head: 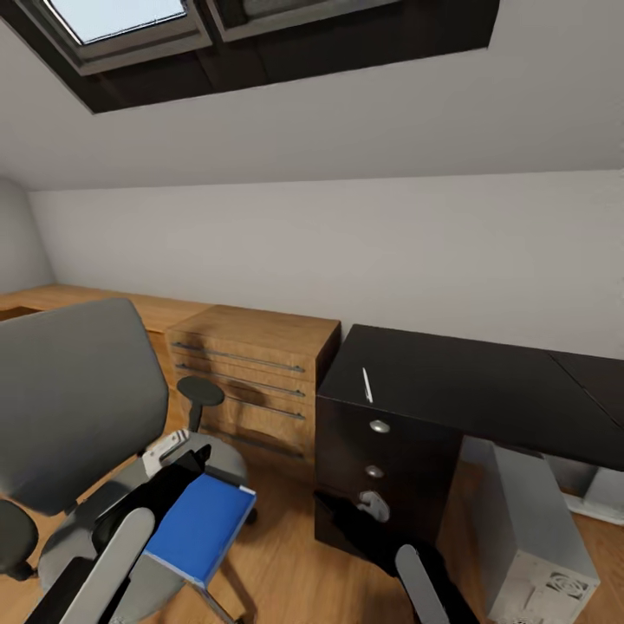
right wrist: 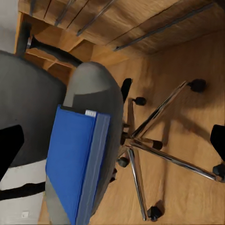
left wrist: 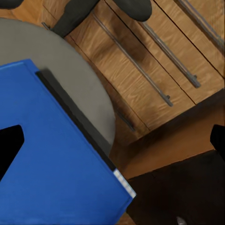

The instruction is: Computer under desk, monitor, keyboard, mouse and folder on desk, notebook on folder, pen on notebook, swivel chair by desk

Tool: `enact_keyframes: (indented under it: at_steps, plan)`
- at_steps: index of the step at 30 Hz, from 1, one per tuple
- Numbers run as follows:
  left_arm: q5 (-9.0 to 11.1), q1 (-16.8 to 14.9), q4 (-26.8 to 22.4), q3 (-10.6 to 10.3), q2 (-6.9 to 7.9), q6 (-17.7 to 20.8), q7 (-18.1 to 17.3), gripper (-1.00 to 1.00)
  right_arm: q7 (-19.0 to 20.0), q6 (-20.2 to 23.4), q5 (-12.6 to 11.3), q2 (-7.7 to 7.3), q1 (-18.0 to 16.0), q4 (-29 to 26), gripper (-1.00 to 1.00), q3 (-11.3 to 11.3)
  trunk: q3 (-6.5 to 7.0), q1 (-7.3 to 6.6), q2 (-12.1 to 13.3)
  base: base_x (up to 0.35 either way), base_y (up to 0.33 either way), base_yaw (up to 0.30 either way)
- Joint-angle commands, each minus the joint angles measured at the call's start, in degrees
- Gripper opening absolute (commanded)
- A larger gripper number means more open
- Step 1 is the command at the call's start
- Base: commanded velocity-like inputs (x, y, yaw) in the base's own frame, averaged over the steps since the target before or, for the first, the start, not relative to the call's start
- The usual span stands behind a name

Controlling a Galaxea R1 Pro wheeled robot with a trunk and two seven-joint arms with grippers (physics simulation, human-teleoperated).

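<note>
On the grey seat of the swivel chair (head: 78, 407) at our lower left lies the blue folder (head: 201, 527), flat, with one corner jutting past the seat's front edge. Our left gripper (left wrist: 112, 140) hangs just above it with its tips spread wide apart and nothing between them. Our right gripper (right wrist: 112, 140) looks down on the same folder and the chair's chrome base, its tips also apart and empty. To the right stands the black surface of the desk (head: 485, 390), with a thin white pen (head: 367, 385) lying near its left edge. The pale computer (head: 533, 537) sits on the floor under the desk. A light-wood drawer unit (head: 251, 373) stands between chair and desk.
</note>
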Motion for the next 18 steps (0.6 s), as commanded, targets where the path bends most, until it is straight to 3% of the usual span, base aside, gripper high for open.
enact_keyframes:
  at_steps: [1, 4, 7, 9, 14, 18]
  plan:
    - [0.44, 0.0, -0.53, -0.17, -0.91, 0.25, 0.66, 1.0, -0.16, -0.08, -2.22, 0.17, -0.17, 0.59, 1.0, -0.86, -0.06, -0.02, -0.03, -0.104, 0.0, 0.0]
    - [1.91, 0.09, -0.93, 1.13, -2.62, 1.31, 1.37, 1.0, -0.77, -0.43, -3.98, 0.42, -1.07, 3.15, 1.0, -1.55, -0.06, -0.02, -0.03, -0.068, 0.0, 0.0]
    - [7.51, 0.02, -1.21, 4.27, -4.3, 2.54, 3.89, 1.0, -2.42, -0.34, -6.82, 0.53, -4.27, 8.36, 1.0, -2.25, -0.42, 0.41, -0.83, -0.026, 0.0, 0.0]
    - [9.3, -0.1, -1.26, 4.93, -4.51, 2.77, 4.62, 1.0, -3.62, -0.22, -9.0, 0.47, -5.13, 9.61, 1.0, -2.36, -0.77, 0.85, -1.64, -0.013, 0.0, 0.0]
    - [11.45, -0.31, -1.32, 5.79, -4.94, 3.04, 5.54, 1.0, -9.74, 0.0, -14.24, 0.45, -6.18, 11.17, 1.0, -2.34, -1.62, 1.95, -3.64, -0.006, 0.0, 0.0]
    - [12.12, -0.46, -1.33, 6.04, -5.17, 3.11, 5.81, 1.0, -13.7, 0.28, -16.3, 0.57, -6.48, 11.59, 1.0, -2.23, -2.32, 2.83, -5.25, -0.002, 0.0, 0.0]
